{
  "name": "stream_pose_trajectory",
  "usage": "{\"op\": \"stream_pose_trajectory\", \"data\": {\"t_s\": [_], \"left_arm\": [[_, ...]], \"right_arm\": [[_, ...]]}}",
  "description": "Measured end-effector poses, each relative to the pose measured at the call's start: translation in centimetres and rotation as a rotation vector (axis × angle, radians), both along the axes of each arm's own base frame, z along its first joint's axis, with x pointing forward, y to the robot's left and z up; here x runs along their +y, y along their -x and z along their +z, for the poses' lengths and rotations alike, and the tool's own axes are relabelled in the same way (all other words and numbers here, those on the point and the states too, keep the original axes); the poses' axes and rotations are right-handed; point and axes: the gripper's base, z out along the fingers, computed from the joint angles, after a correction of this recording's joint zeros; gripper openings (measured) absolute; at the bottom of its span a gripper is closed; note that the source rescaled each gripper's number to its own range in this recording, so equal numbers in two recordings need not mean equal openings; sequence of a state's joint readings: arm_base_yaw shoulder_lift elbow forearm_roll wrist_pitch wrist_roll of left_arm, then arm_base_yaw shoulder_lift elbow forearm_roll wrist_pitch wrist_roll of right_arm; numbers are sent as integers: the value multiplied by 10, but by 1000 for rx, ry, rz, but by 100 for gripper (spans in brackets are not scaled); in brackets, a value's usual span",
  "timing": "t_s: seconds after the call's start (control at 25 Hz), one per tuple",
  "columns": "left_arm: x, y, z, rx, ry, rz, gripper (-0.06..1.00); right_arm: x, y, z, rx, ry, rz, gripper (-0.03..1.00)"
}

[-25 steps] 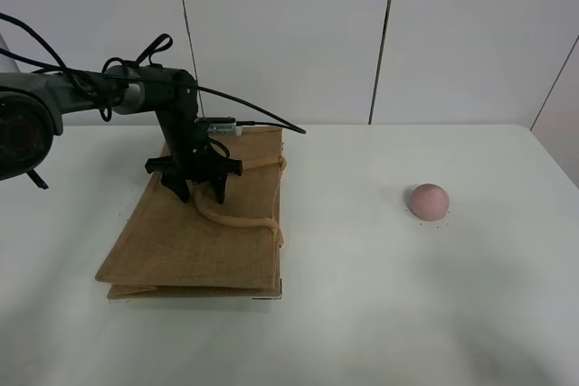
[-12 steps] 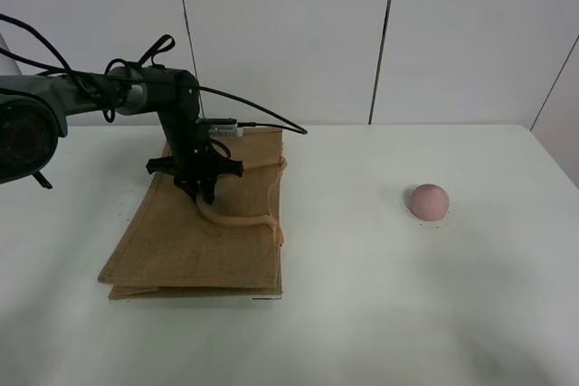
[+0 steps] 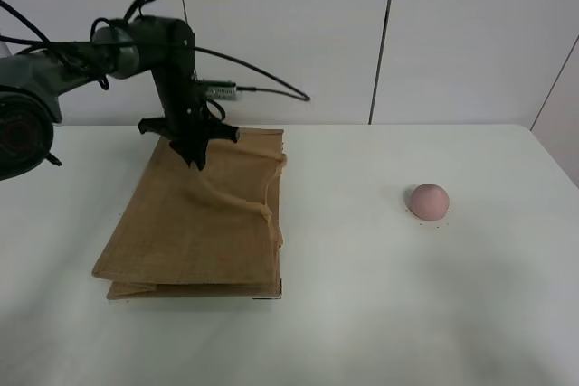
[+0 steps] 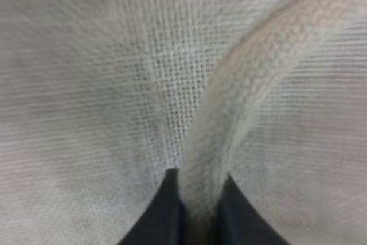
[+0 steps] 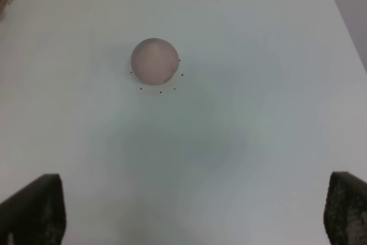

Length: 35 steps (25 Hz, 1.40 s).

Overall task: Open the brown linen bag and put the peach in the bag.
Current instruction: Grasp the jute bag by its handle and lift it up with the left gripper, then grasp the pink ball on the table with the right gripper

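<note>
On the white table (image 3: 362, 314), the brown linen bag (image 3: 194, 232) is seen lying almost flat below the left gripper (image 4: 199, 185), its mouth judged not yet opened. Only its beige loop handle (image 4: 246, 96) is pinched tight between the left fingers and drawn up taut from the cloth. The peach (image 5: 153, 61) is left untouched, just ahead of the right gripper (image 5: 194, 199), whose fingers are spread wide and empty. Opening and loading are judged undone.
</note>
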State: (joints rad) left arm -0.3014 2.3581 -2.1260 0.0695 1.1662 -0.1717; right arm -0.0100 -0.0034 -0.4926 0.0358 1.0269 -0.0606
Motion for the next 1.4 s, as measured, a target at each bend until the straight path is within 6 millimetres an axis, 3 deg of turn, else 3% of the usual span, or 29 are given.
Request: {"op": "stream_pose_trajectory", "data": {"t_s": [0.28, 0.52, 0.76, 0.92, 1.2, 1.4], "left_arm": [[3, 15, 90, -190, 67, -39, 0], [13, 47, 167, -351, 113, -44, 0], [24, 79, 223, -477, 148, -44, 0], [26, 88, 235, -506, 153, -49, 0], [26, 88, 234, -504, 151, -54, 0], [26, 89, 231, -487, 156, -55, 0]], "right_arm": [[0, 0, 0, 0, 0, 0, 100], [0, 0, 0, 0, 0, 0, 100], [0, 0, 0, 0, 1, -1, 100], [0, 0, 0, 0, 3, -2, 100], [0, -1, 0, 7, 2, -2, 100], [-1, -25, 13, 94, -1, -4, 100]]}}
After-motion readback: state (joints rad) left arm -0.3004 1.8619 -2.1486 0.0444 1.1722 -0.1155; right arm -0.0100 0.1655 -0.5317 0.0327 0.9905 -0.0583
